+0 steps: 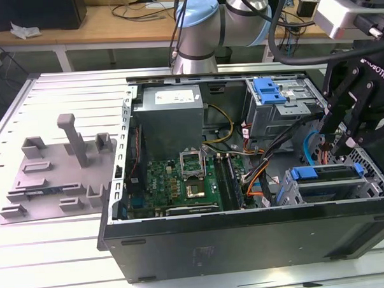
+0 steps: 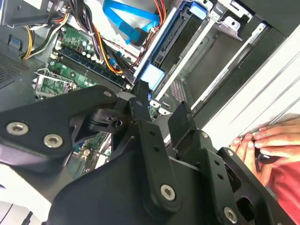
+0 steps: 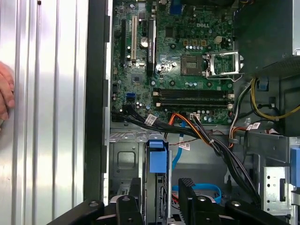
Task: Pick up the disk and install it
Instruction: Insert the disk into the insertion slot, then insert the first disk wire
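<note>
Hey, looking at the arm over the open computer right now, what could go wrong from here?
The open gripper hangs over the disk inside the case, with the cable bundle running close beside it. A finger might snag a wire there. A hand is at the table beside the case, so a swing of the gripper might hit it.

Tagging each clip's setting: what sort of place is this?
Probably a robotics lab or workshop: an open computer case sits on a slotted metal table, with cable-strewn wooden workbenches behind.
</note>
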Controlling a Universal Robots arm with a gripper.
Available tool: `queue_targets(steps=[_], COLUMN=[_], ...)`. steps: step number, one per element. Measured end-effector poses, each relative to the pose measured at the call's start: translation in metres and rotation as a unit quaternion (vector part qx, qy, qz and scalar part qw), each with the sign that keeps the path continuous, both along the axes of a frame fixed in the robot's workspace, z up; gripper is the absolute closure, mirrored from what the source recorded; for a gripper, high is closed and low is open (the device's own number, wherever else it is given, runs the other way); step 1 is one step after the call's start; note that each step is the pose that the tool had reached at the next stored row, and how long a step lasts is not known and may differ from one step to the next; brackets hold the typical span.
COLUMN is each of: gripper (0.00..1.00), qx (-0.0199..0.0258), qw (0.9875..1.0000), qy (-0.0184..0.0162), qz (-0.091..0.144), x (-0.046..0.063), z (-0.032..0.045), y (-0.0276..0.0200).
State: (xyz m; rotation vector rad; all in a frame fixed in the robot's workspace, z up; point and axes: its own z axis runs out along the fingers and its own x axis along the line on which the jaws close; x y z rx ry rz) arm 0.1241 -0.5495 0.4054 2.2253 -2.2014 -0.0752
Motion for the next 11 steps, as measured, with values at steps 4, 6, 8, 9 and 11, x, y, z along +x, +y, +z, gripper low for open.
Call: queue_targets(steps=[4, 6, 8, 9, 11], gripper=[0.55, 0.55, 0.55, 0.55, 0.55], qx=[0.0000, 0.0000, 0.0000, 0.0000, 0.0000], qw=[1.0000, 1.0000, 1.0000, 1.0000, 1.0000], qy=[0.0000, 0.0000, 0.0000, 0.0000, 0.0000], qz=[0.000, 0.000, 0.000, 0.000, 0.000], x=[0.0000, 0.0000, 0.0000, 0.0000, 0.0000], z=[-0.0003, -0.0003, -0.0004, -0.0004, -0.0004], y=[0.0000, 0.0000, 0.0000, 0.0000, 0.0000])
